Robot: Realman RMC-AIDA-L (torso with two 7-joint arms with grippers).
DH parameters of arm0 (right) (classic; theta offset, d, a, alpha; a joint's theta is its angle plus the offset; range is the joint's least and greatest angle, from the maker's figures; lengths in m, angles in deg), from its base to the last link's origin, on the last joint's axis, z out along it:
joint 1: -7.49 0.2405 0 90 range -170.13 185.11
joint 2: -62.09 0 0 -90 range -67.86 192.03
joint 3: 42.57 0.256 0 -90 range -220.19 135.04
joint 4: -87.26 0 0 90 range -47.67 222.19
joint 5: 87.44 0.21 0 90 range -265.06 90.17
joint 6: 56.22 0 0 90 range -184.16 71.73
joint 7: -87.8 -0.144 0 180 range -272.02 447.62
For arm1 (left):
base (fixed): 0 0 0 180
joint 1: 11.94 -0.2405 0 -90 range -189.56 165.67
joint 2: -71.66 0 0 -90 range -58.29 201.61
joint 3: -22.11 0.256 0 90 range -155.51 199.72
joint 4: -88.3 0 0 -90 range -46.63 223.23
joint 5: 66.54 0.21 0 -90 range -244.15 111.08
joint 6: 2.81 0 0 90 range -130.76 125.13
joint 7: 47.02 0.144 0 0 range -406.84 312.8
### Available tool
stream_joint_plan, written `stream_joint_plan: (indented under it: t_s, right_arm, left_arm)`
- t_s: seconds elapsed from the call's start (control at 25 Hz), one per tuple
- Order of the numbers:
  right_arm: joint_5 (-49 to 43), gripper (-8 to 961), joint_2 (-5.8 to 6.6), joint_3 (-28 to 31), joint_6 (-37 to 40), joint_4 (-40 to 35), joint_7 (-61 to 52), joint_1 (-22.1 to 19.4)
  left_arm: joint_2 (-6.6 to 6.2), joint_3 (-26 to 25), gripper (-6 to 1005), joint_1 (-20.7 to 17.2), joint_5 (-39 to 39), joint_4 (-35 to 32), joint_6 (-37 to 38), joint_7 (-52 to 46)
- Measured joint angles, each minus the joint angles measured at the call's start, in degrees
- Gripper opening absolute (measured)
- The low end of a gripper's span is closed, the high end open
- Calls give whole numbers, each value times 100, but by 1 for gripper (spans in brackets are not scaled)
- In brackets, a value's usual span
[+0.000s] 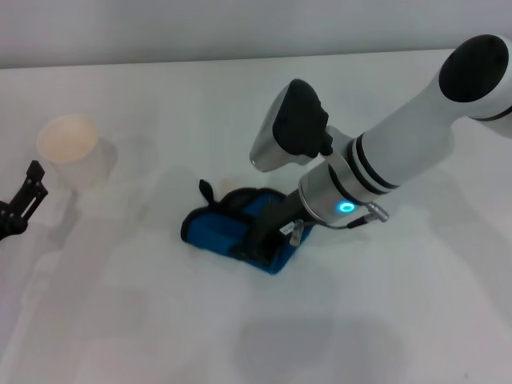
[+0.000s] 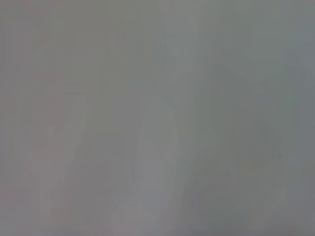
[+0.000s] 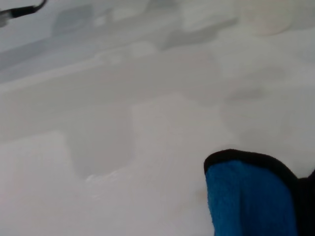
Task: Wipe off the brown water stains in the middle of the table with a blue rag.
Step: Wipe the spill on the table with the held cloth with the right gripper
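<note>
The blue rag (image 1: 228,228) lies bunched in the middle of the white table (image 1: 120,304), its black loop tab sticking up on the side toward the cup. My right gripper (image 1: 258,240) reaches down from the right and is shut on the blue rag, pressing it onto the tabletop. In the right wrist view a black-edged corner of the blue rag (image 3: 251,199) shows over bare table (image 3: 123,147). Of the brown water stains, only a faint tan trace (image 1: 230,185) shows at the rag's far edge; the rest is hidden. My left gripper (image 1: 22,202) stays at the far left edge.
A pale paper cup (image 1: 72,152) stands at the back left, close to the left gripper, and shows faintly in the right wrist view (image 3: 268,18). The left wrist view shows only plain grey.
</note>
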Motion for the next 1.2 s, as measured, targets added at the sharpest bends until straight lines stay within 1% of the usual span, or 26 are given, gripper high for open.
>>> stream_joint_plan:
  t_s: [0.24, 0.44, 0.8, 1.0, 1.04, 1.08, 1.12, 1.2]
  right_arm:
    - [18, 39, 0, -10, 722, 59, -53, -20]
    - [91, 39, 3, -11, 1286, 256, -251, -22]
    - [125, 40, 1, 49, 2027, 371, -707, -156]
    - [242, 40, 13, 56, 1881, 370, -639, -184]
    - [253, 40, 16, 55, 1771, 369, -600, -185]
    - [343, 40, 20, 41, 1478, 366, -500, -186]
    - [343, 40, 20, 41, 1478, 366, -500, -186]
    - [596, 40, 21, -22, 1026, 366, -327, -187]
  left_arm:
    - [0, 0, 888, -27, -11, 0, 0, 0]
    - [12, 0, 888, -63, -34, -3, 0, 0]
    - [17, 0, 887, -163, -32, -16, -1, 0]
    - [23, 6, 887, -185, -18, -28, 0, -2]
    - [24, 13, 887, -185, -16, -29, 0, -3]
    - [26, 18, 887, -185, -14, -30, 0, -3]
    - [29, 23, 887, -185, -9, -36, 1, -4]
    - [33, 25, 887, -184, -2, -53, 2, -5]
